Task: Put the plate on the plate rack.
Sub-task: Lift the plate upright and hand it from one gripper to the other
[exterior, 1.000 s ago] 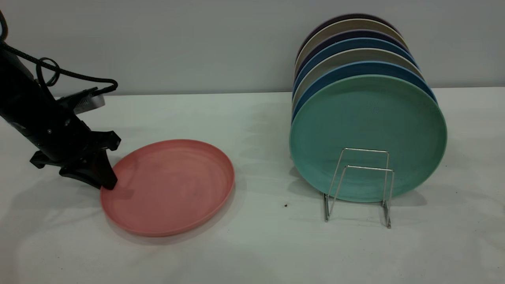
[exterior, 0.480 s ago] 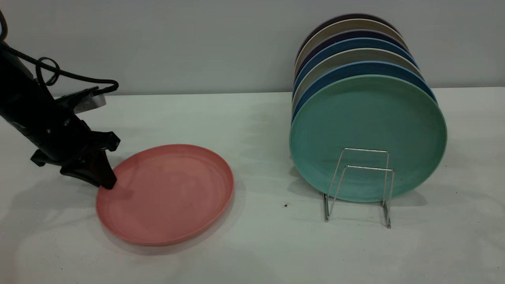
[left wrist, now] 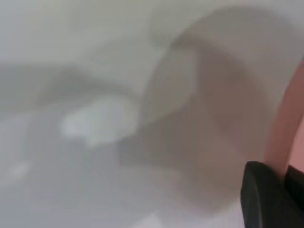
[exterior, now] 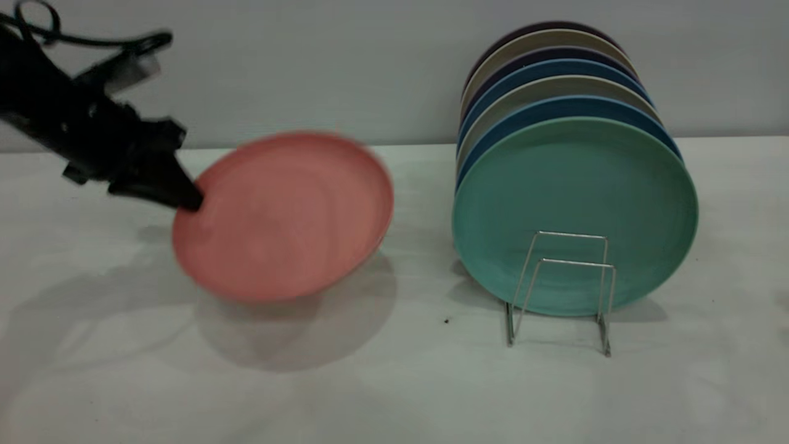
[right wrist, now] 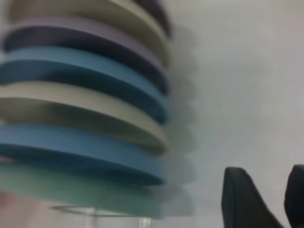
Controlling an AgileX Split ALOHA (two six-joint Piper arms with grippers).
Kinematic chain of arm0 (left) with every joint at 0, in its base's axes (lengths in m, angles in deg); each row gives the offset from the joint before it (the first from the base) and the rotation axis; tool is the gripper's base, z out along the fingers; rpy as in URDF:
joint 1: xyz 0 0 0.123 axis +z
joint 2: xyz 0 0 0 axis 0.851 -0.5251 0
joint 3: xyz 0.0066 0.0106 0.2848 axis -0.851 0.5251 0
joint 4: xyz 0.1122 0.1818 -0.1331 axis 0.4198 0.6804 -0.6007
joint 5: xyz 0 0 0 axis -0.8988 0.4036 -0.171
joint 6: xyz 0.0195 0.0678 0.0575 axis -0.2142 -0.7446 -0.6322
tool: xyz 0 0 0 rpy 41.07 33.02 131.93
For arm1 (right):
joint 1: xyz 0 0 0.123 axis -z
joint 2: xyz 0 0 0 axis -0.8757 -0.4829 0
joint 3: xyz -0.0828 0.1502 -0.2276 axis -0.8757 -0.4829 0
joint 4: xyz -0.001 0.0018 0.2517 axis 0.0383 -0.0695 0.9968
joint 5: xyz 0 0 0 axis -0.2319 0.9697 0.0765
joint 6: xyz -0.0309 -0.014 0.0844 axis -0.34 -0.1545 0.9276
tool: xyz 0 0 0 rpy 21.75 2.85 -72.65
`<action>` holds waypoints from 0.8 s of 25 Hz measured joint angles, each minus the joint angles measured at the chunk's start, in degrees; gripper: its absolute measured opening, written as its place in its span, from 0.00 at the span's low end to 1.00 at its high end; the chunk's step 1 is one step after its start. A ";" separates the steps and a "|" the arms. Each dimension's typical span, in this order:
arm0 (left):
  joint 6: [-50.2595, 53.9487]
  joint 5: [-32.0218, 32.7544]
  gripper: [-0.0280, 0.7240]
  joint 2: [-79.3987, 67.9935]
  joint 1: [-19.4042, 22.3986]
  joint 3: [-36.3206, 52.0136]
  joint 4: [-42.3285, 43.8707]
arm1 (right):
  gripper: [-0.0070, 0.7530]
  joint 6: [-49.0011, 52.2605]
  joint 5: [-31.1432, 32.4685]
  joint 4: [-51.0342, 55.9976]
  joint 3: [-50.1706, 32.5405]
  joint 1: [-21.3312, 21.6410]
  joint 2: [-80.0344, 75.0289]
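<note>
My left gripper point(exterior: 188, 200) is clamped on the left rim of the plate point(exterior: 283, 216), holding it clear of the table point(exterior: 394, 382) with its face tilted up toward the front; its shadow lies on the tabletop below it. In my left wrist view, a dark fingertip point(left wrist: 266, 194) presses against the pink rim of the plate point(left wrist: 285, 128). The plate hangs well left of the plate rack point(exterior: 561, 287), which stands on the table at the right with its 2 front wire loops unfilled. Just behind those loops the teal-green plate point(exterior: 576, 216) stands on edge, and behind it a row of blue, beige and dark plates point(exterior: 548, 74) stands the same way. My right gripper point(right wrist: 268, 199) shows only in its own wrist view, beside that row of plates point(right wrist: 85, 104), its 2 dark fingers point(right wrist: 240, 194) apart with nothing between them.
</note>
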 joint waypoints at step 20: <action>-6.63 10.17 0.05 4.38 -1.94 0.05 -7.67 | 0.33 -2.79 11.81 8.99 -9.22 -6.08 8.28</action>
